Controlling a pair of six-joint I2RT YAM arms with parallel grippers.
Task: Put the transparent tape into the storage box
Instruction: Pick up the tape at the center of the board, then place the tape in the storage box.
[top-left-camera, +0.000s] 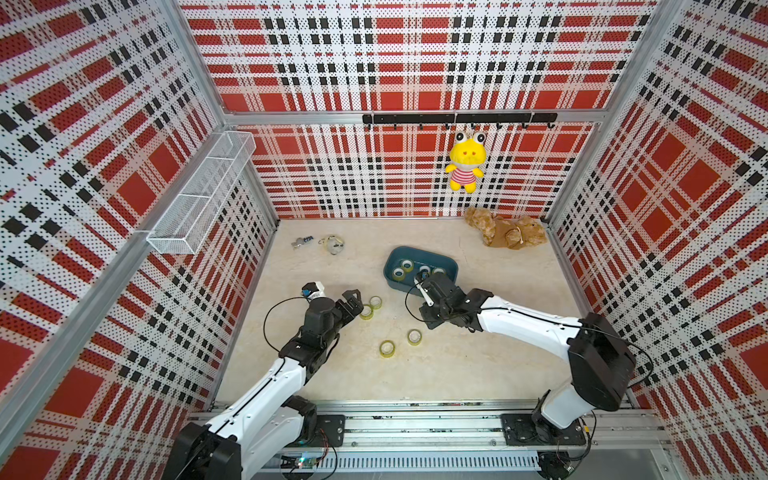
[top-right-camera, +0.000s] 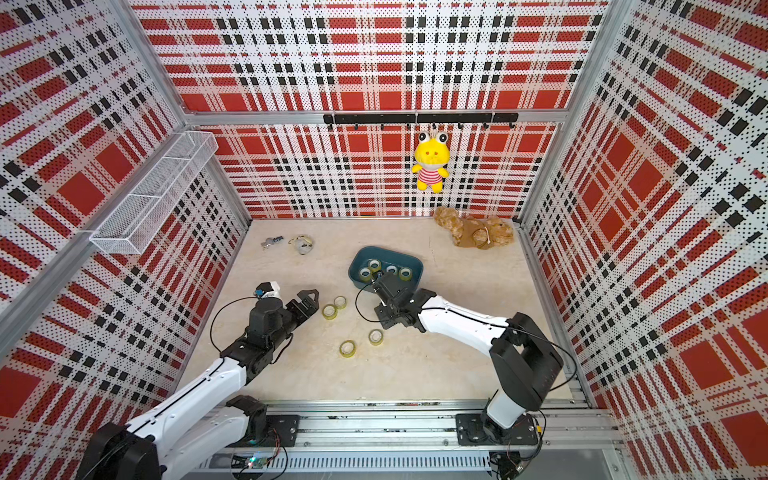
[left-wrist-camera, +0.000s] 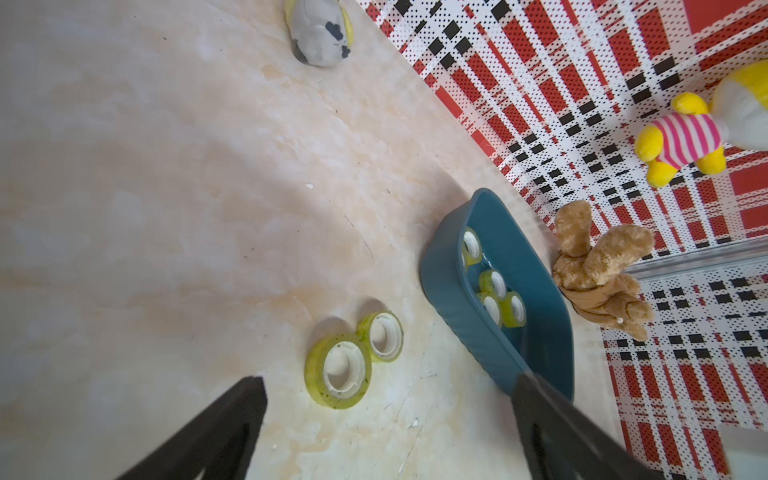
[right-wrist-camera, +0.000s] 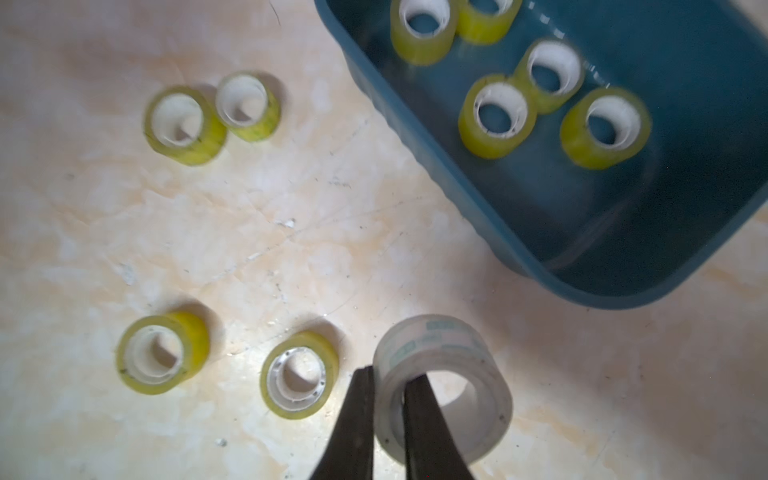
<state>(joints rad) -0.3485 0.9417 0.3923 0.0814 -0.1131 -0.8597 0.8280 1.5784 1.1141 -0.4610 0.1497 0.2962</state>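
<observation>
Right tool (right-wrist-camera: 390, 374) is closed on a transparent tape roll (right-wrist-camera: 457, 345): one finger goes inside the hole of the roll and its partner presses from outside, so the wall of the roll is pinched between them. This roll hangs a little above the worktop (right-wrist-camera: 291, 232), just beside the near end of the storage box (right-wrist-camera: 602, 295) and not yet over it. Inside the box I count five yellow-tinted rolls (right-wrist-camera: 498, 116), all lying flat. Four more lie on the worktop: a touching pair (right-wrist-camera: 185, 124) and two single ones (right-wrist-camera: 299, 374), apart from each other. Left tool (left-wrist-camera: 390, 378) stands wide open, well above the worktop and some way off from this pair, holding nothing.
</observation>
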